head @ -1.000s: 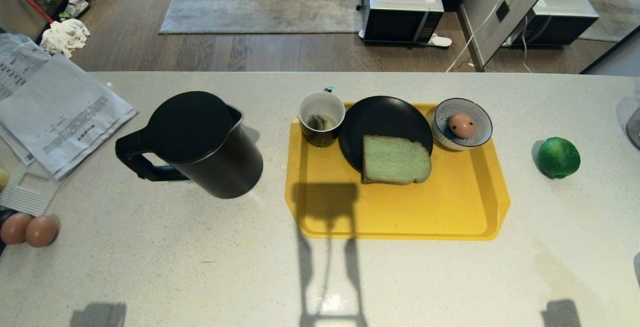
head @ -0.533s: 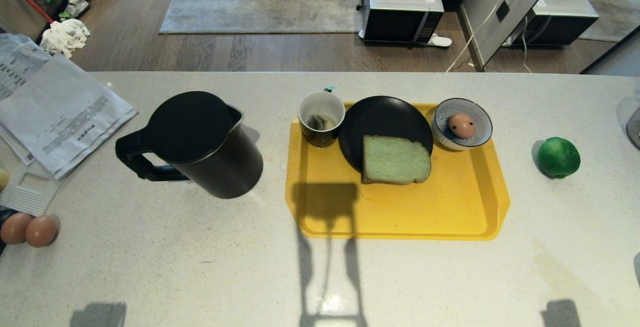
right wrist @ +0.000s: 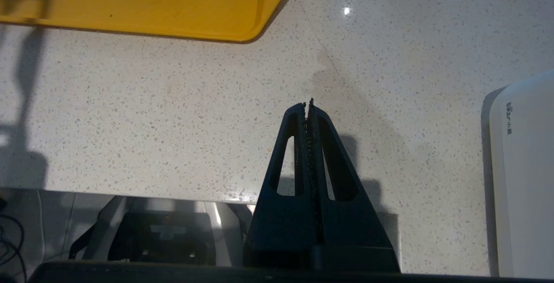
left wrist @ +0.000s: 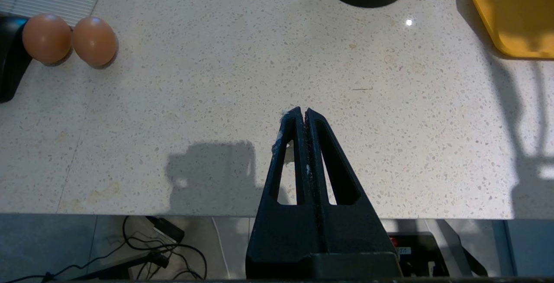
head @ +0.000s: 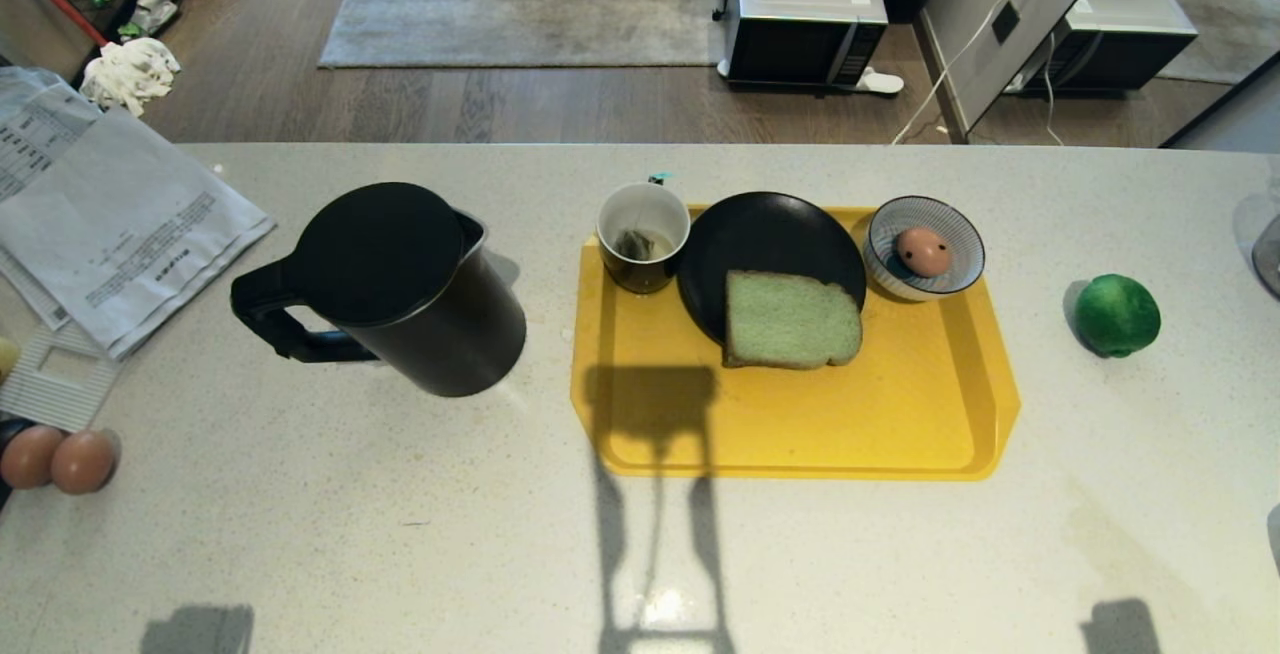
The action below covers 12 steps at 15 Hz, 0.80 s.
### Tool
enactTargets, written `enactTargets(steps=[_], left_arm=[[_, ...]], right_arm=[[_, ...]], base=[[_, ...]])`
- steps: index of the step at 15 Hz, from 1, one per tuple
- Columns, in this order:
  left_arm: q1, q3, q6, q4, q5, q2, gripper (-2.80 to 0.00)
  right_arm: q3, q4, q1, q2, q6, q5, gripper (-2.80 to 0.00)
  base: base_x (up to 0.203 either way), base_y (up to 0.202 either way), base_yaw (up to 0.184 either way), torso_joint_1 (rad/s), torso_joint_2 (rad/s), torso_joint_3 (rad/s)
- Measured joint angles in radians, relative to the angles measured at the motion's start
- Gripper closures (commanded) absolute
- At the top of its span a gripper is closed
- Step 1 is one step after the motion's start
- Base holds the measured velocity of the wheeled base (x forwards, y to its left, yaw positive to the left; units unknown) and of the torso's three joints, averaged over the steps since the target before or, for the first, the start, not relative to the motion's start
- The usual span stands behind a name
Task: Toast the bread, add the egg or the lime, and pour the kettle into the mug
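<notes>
right gripper (right wrist: 309,103) pinched closed, empty, at near counter edge | bread (head: 792,319) ahead and to its left, half on black plate (head: 750,234) | you reach with right; left gripper (left wrist: 301,112) likewise closed, farther off

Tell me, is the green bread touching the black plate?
Touching. In the head view the bread lies partly on the black plate, overlapping its near rim.

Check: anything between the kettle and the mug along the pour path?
Nothing visible. The kettle stands on the counter just left of the yellow tray, spout side toward the mug, which sits in the tray's far-left corner. Only bare counter and the tray's rim lie between them.
</notes>
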Motion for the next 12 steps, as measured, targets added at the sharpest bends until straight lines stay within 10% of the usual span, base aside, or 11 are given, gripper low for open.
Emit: enactTargets(steps=[12], left_arm=[[0.000, 0.000, -0.002, 0.000, 0.001, 0.000, 0.00]], right_arm=[[0.000, 0.000, 0.000, 0.000, 0.000, 0.001, 0.00]], base=[[0.000, 0.000, 0.000, 0.003, 0.00, 0.177]])
